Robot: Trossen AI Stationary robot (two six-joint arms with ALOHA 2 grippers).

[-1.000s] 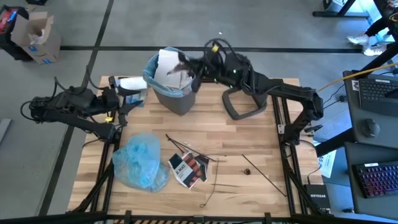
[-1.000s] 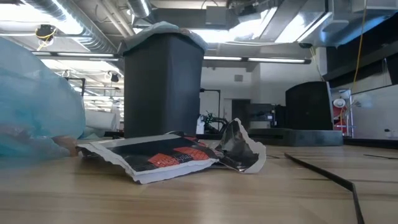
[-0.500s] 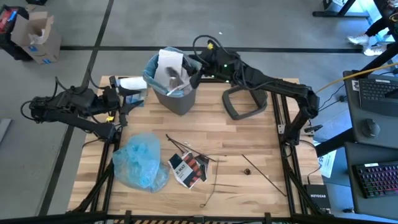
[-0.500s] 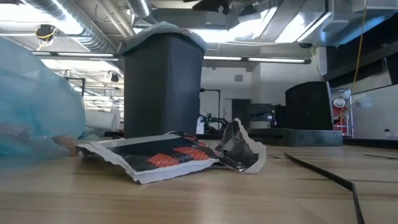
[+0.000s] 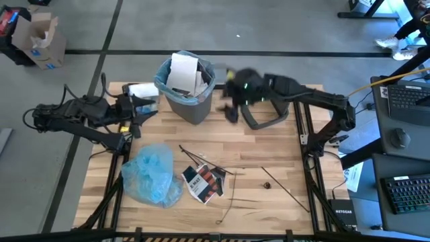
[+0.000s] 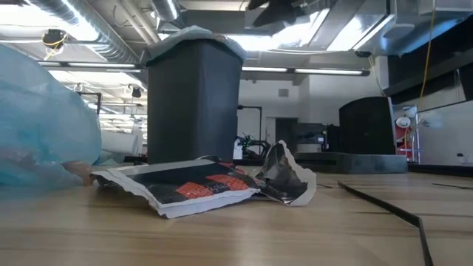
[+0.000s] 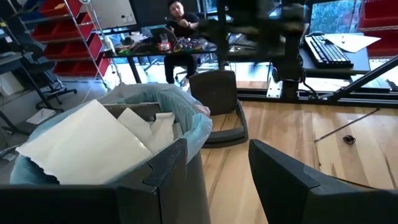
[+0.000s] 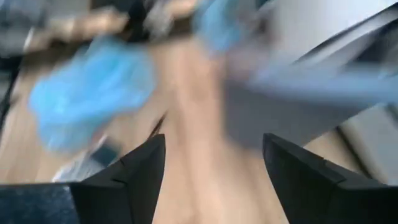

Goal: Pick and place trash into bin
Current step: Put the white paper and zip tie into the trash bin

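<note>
The packet [image 5: 203, 182] lies flat on the table [image 5: 269, 154], near the sticks [image 5: 285, 191]. It looks light, thin and crinkly, so a raised edge is best to pinch. The bin [image 5: 187, 86] holds white paper [image 5: 181, 72]. The right gripper [image 5: 232, 107] is beside it, open and empty. The left gripper [image 5: 138, 111] waits open.

The right arm reaches in from the table's right edge, elbow bent, its gripper [image 5: 230, 107] blurred and high over the far middle of the table, fingers [image 8: 134, 174] spread wide with nothing between them. The left arm lies stretched along the table's far left side, its gripper [image 5: 138, 111] pointing right, fingers [image 7: 292, 180] parted and holding nothing.
</note>
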